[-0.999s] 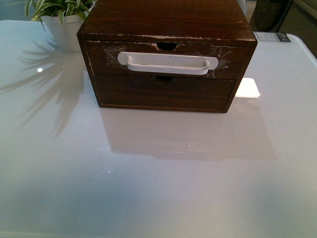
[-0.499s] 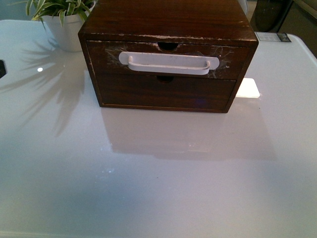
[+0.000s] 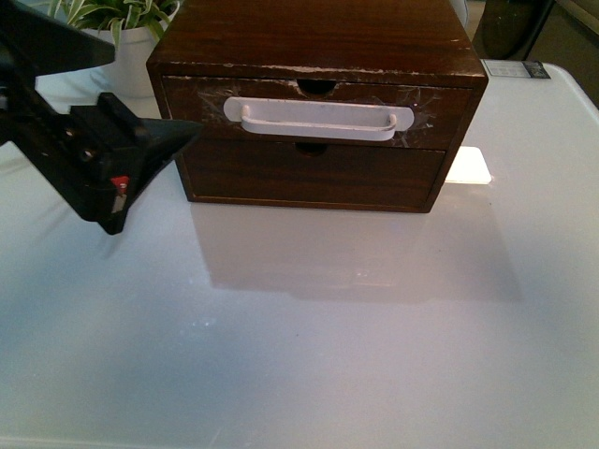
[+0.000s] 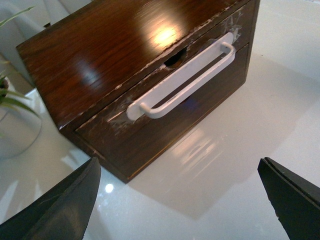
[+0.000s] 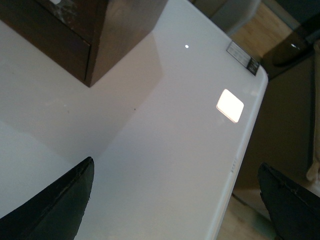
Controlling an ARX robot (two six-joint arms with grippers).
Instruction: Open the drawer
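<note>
At the far left of the front view the left arm's black bulk runs off the frame edge. The left claw (image 4: pixel 179 161) stands wide open. One finger points at the left side of the box (image 3: pixel 318 37) and overlaps its corner. The wrist view shows both fingertips short of the box, touching nothing. Behind the arm a potted plant (image 3: pixel 122 58) is partly hidden, its leaves cut off at the top.

The box sits at the middle of the far half of the white bench (image 3: pixel 299 327), its back out of frame. The drawer (image 3: pixel 445 105) fills the upper slot, shut flush with the box front. It has a scratched dark brown face, a white bar handle (image 3: pixel 318 120) across it and a half-round notch in its top edge. A plain lower drawer (image 3: pixel 314 173) below is closed too.

Right of the box lies a bright patch (image 3: pixel 468 166), reflection or object I cannot tell. A small label (image 3: pixel 513 68) near the bench edge is too small to read.

The right claw (image 5: pixel 176 164) appears only in its own wrist view. It is spread wide above bare bench beside the box's corner, with only the fingertips in frame.
</note>
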